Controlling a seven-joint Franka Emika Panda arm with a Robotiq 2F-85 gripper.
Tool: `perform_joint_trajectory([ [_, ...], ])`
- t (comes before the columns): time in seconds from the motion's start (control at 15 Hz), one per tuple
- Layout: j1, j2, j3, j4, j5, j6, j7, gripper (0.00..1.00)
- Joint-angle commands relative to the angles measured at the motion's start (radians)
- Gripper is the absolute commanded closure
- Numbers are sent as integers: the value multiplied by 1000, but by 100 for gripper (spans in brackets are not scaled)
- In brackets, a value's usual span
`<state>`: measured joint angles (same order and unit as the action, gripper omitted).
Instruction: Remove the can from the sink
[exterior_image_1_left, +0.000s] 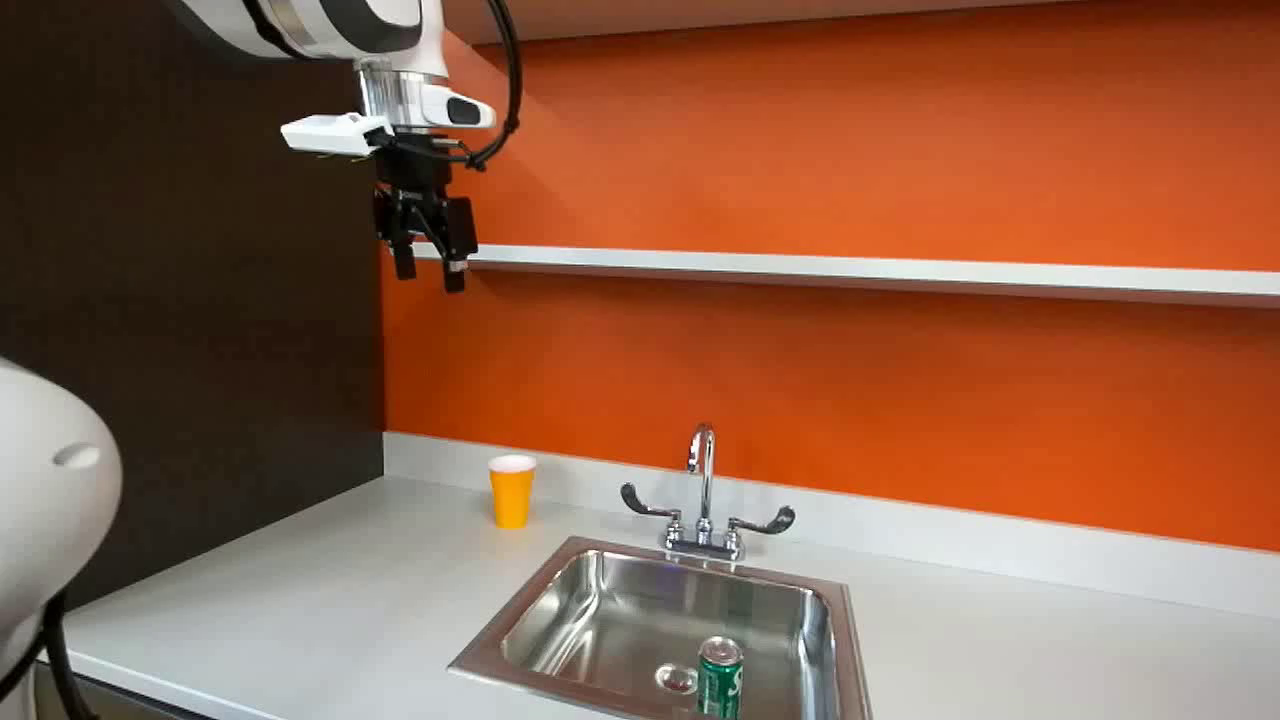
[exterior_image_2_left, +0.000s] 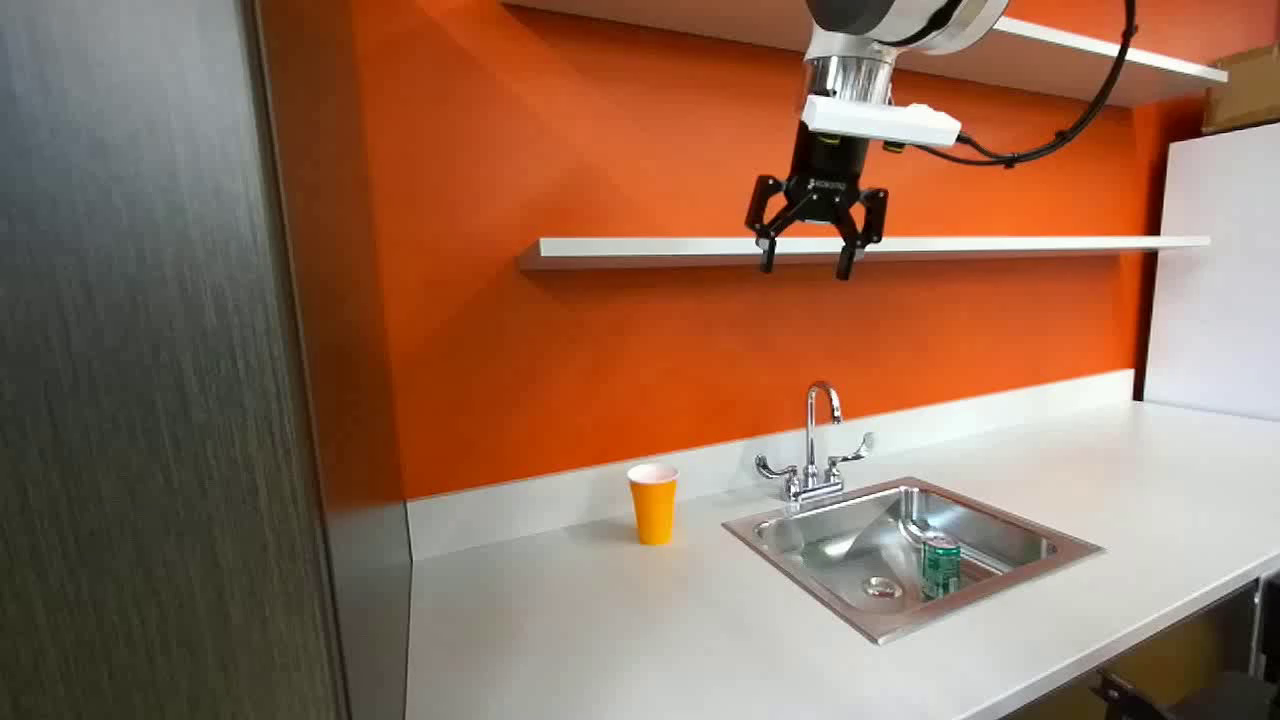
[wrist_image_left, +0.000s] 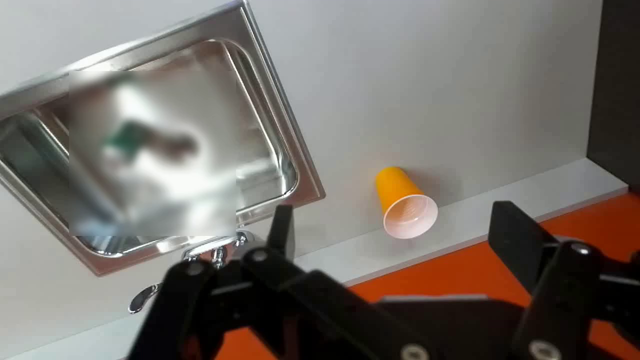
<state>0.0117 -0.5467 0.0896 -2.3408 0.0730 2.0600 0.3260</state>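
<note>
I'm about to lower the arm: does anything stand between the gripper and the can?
Nothing visible stands between the gripper and the can. The can is inside the sink, and the faucet at its back edge might crowd a straight approach.

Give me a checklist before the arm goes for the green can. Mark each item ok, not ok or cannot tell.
1. The gripper open and holding nothing: ok.
2. The can upright in the sink: ok.
3. The gripper lined up over the can: not ok; the wrist view shows the sink off to one side.
4. The yellow cup outside the sink: ok.
5. Sharp wrist view of the can: not ok, blurred.
6. Whether the can is full: cannot tell.
</note>
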Motion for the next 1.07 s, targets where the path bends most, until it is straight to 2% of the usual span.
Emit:
perform_joint_trajectory([
  [0.0,-7,0,6,2,4,-2,-3,0],
  [0.33,15,31,-52,21,43,-51,-134,0],
  [1.0,-58,120,-171,38,4,-47,-243,0],
])
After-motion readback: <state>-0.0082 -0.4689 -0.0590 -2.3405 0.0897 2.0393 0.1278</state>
